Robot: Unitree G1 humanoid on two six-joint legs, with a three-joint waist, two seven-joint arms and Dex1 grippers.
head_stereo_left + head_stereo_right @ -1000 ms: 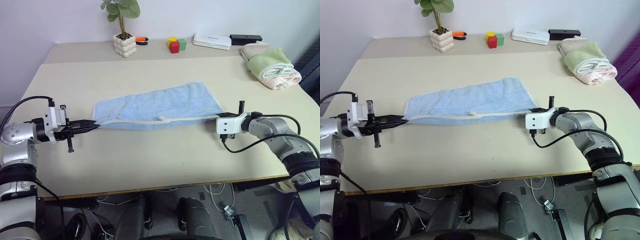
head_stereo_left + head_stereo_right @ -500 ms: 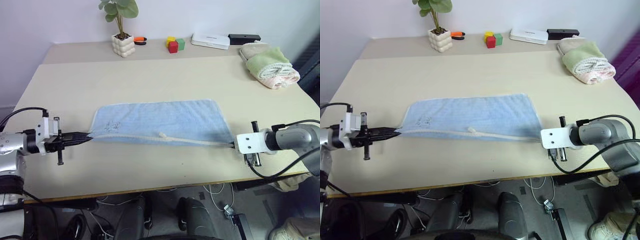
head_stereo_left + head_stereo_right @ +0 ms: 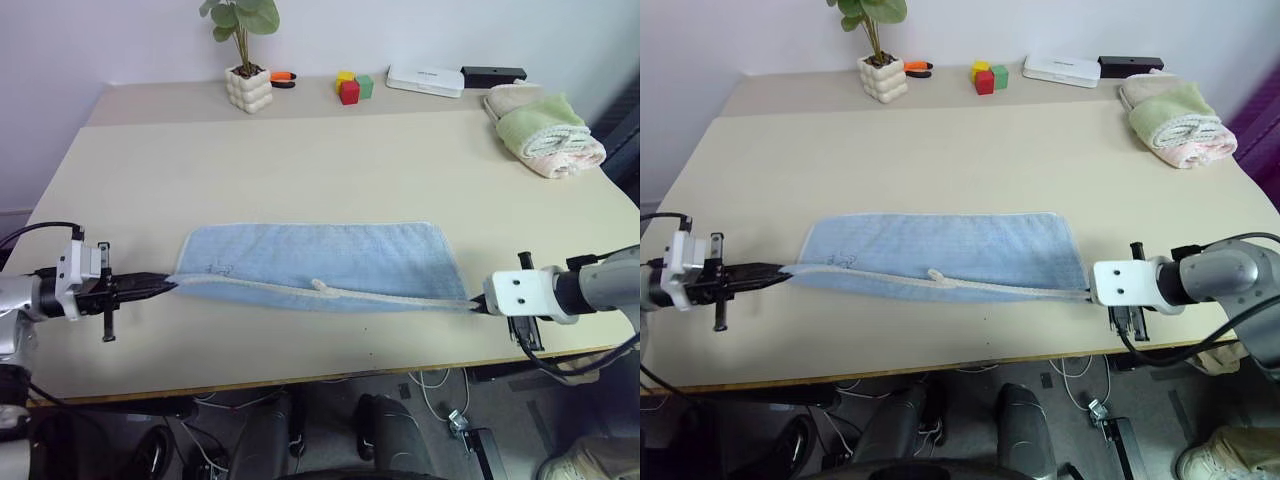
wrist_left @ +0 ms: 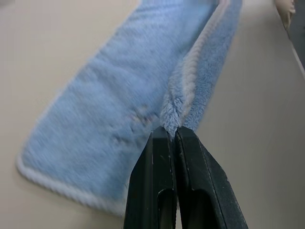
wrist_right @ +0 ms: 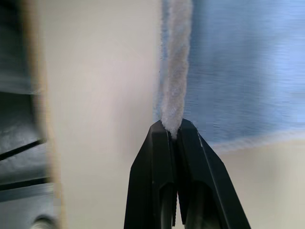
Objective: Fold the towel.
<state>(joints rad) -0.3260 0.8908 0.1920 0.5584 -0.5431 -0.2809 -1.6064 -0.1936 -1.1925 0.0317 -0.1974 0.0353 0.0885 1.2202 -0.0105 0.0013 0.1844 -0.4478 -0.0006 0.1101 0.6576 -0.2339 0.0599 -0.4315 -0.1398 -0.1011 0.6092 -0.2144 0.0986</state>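
Far behind the towel [image 3: 320, 262] sit a potted plant [image 3: 245, 60], colored blocks [image 3: 351, 87] and rolled towels [image 3: 545, 125], none in the way. The left gripper [image 3: 160, 286] and right gripper [image 3: 478, 306] each pinch what looks like a towel corner, near edge stretched taut.

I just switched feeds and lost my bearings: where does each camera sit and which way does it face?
Head views: look forward and down over the table; both arms hold the towel by its ends.
Left wrist view: looks along the left tool, shut on the towel.
Right wrist view: looks along the right tool, shut on the hem.
All views share the towel.
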